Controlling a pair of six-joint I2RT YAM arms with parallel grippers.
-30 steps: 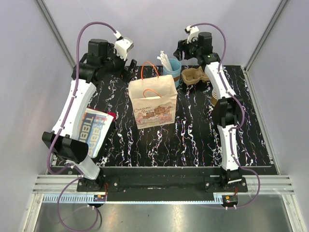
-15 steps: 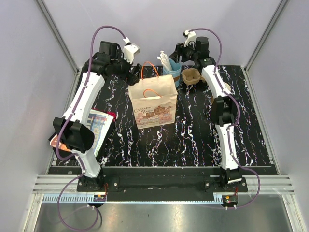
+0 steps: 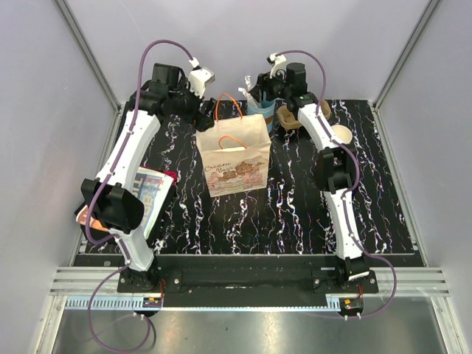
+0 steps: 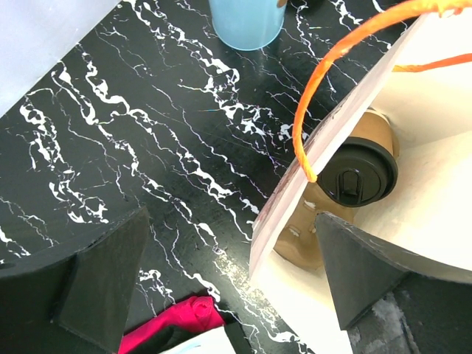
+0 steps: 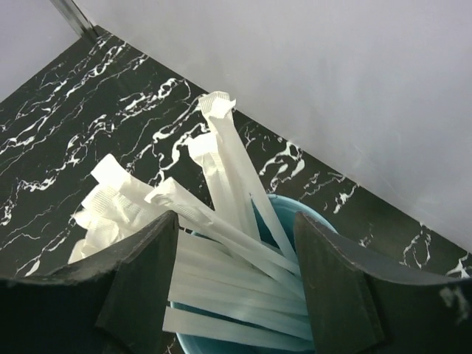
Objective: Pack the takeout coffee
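Note:
The takeout coffee (image 4: 359, 174), a tan paper cup with a black lid, stands upright inside the open kraft paper bag (image 4: 442, 110); the top view shows only the bag (image 3: 234, 156). My left gripper (image 4: 232, 276) is open and empty, its fingers straddling the bag's near wall, one outside and one over the inside. It sits at the bag's upper left corner in the top view (image 3: 200, 114). My right gripper (image 5: 236, 287) is open and empty, its fingers either side of the white sticks in the light-blue cup; it hovers above that cup at the back (image 3: 264, 94).
The bag's orange handle (image 4: 324, 81) arcs over its mouth. A brown cardboard cup carrier (image 3: 293, 116) and a stack of tan cups (image 3: 341, 135) stand at the back right. A printed packet (image 3: 147, 195) lies at the left. A pink item (image 4: 173, 324) lies beside the bag.
My right gripper has swung left, from over the carrier to above the blue cup. My left arm shifted right toward the bag's corner, then held still.

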